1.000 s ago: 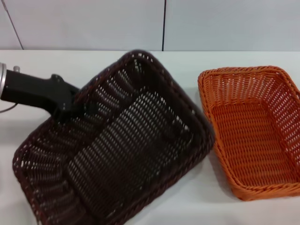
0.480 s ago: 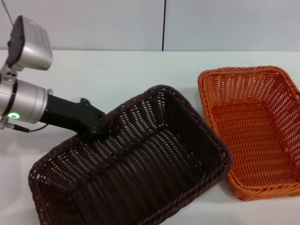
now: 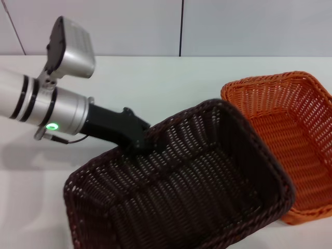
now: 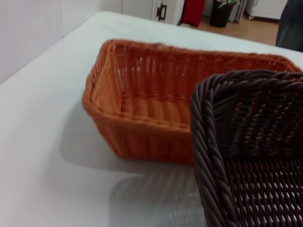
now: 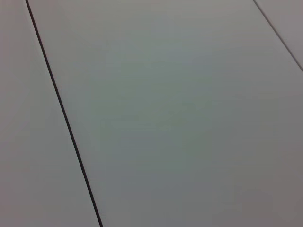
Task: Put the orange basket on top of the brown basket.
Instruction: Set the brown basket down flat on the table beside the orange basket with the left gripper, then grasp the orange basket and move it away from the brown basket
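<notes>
Brown basket [image 3: 181,187] sat nearest, clamped at its rim by the left end effector [image 3: 139,141]; within a second it had swung right and now overlapped the orange basket [image 3: 290,129] on the tabletop [image 3: 155,78]. That was not yet the intended stacking. The right end effector was out of sight.

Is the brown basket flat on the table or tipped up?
Tipped up. The left claw grips the dark brown woven wicker basket by its rim, raising that side.
</notes>
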Robot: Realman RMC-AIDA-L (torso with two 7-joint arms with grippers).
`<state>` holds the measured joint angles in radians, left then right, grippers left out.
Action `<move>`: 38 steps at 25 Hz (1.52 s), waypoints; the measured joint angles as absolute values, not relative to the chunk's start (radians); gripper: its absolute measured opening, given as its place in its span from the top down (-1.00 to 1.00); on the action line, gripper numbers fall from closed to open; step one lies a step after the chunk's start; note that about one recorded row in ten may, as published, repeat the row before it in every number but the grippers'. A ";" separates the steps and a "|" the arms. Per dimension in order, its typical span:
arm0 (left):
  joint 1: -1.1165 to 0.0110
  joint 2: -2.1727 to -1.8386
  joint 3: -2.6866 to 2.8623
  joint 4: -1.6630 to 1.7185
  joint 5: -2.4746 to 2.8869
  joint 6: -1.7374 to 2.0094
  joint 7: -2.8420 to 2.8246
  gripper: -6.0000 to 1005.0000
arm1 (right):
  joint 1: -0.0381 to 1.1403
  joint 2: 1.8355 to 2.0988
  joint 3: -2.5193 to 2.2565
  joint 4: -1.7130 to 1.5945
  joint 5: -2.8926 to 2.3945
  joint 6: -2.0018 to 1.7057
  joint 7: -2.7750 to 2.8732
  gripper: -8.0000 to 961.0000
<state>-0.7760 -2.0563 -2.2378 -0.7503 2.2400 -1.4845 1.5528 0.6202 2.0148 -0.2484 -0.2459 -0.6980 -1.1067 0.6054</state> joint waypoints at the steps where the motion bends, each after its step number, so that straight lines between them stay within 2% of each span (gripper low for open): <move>1: -0.790 -2.058 -2.238 -0.741 2.240 -1.476 1.547 0.61 | 0.619 2.014 -0.248 -0.245 -0.698 -1.107 0.605 -0.12; 10: -0.794 -2.057 -2.250 -0.729 2.222 -1.375 1.505 0.48 | 0.599 2.016 -0.248 -0.250 -0.698 -1.110 0.610 -0.12; 13: -0.775 -2.055 -2.251 -0.747 2.192 -1.355 1.508 0.26 | 0.594 2.011 -0.261 -0.251 -0.720 -1.107 0.641 -0.12; 17: -0.732 -2.055 -2.255 -0.794 2.099 -1.322 1.533 0.01 | 0.582 1.986 -0.342 -0.289 -0.854 -1.107 0.779 -0.12; 18: -0.727 -2.055 -2.256 -0.798 2.085 -1.320 1.538 -0.04 | 0.579 1.977 -0.368 -0.310 -0.896 -1.107 0.830 -0.12; 19: -0.719 -2.053 -2.263 -0.804 2.059 -1.319 1.549 -0.08 | 0.571 1.951 -0.436 -0.385 -1.041 -1.109 1.005 -0.12; 20: -0.710 -2.052 -2.274 -0.812 2.030 -1.319 1.562 -0.12 | 0.571 1.951 -0.436 -0.385 -1.041 -1.109 1.005 -0.12; 22: -0.698 -2.052 -2.303 -0.823 1.986 -1.317 1.586 -0.21 | 0.566 1.918 -0.516 -0.479 -1.206 -1.122 1.188 -0.12; 27: -0.672 -2.056 -2.355 -0.819 1.843 -1.301 1.661 -0.42 | 0.605 1.797 -0.684 -0.740 -1.765 -1.304 1.689 -0.12; 29: -0.670 -2.056 -2.356 -0.816 1.824 -1.298 1.671 -0.52 | 0.664 1.759 -0.697 -0.815 -2.019 -1.451 1.836 -0.12; 30: -0.670 -2.055 -2.356 -0.814 1.806 -1.291 1.681 -0.57 | 0.693 1.750 -0.698 -0.843 -2.131 -1.521 1.876 -0.12; 32: -0.675 -2.056 -2.352 -0.813 1.798 -1.274 1.685 -0.67 | 0.749 1.749 -0.705 -0.908 -2.346 -1.655 1.925 -0.12; 38: -0.700 -2.058 -2.345 -0.801 1.792 -1.248 1.686 -0.67 | 0.830 1.805 -0.834 -1.068 -2.602 -1.855 1.931 -0.12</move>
<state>-0.6998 -2.0576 -2.3453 -0.8006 1.7918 -1.2476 1.6858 0.8299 1.8049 -0.8344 -1.0683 -2.6022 -1.8551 1.9305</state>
